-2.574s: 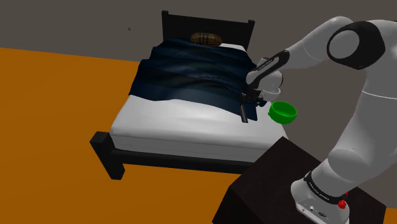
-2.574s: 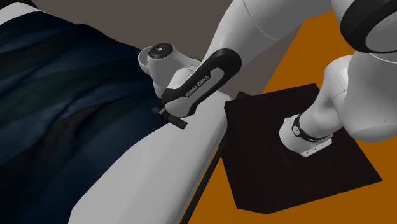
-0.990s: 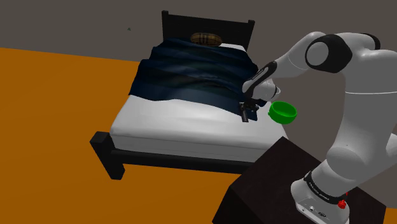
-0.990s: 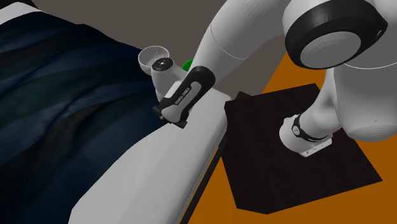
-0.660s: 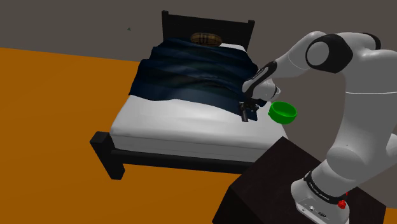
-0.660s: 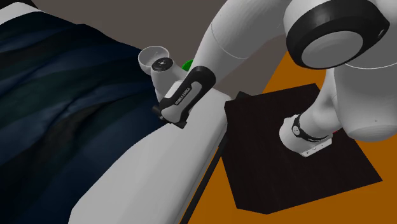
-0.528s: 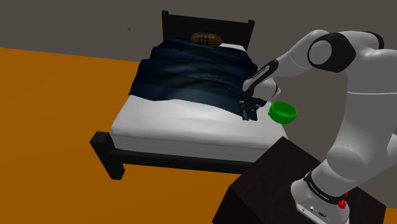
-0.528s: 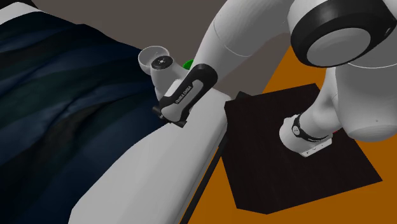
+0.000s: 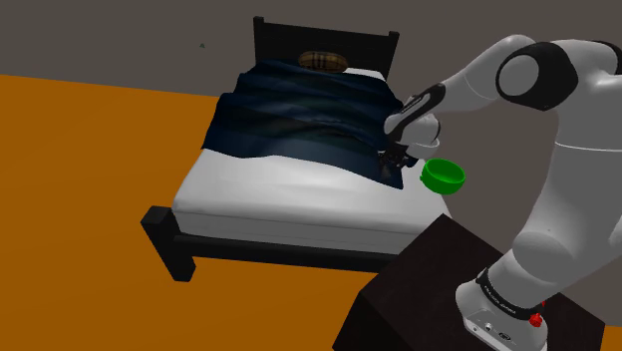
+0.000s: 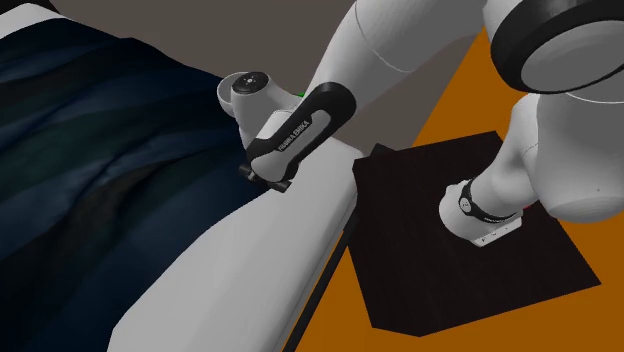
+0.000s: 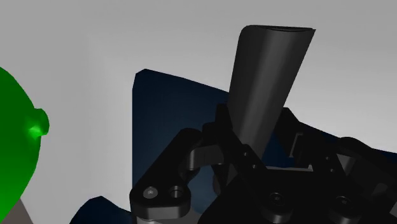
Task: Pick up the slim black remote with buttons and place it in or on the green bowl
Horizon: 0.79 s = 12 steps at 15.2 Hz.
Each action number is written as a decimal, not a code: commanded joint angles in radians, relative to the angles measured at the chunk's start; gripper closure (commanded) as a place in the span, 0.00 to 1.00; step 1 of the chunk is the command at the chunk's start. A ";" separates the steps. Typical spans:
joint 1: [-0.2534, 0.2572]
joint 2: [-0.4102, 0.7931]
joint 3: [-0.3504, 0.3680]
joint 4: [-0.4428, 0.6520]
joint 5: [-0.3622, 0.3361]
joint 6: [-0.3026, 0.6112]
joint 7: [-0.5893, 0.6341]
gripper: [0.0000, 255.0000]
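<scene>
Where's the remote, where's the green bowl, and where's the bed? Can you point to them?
remote (image 11: pixel 267 83): wrist view, middle of its dark body.
bowl (image 9: pixel 441 186): shoulder view, its green outer wall.
bed (image 9: pixel 269 194): shoulder view, bare white mattress.

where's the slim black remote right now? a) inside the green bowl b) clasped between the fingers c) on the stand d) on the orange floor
b: in the wrist view the remote sits clasped between the fingers, with the green bowl off to one side.
</scene>
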 commanded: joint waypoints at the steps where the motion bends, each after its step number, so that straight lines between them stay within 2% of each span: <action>1: 0.006 -0.027 -0.006 -0.005 -0.009 -0.022 0.009 1.00; 12: 0.023 -0.146 -0.033 -0.004 -0.058 -0.139 0.051 1.00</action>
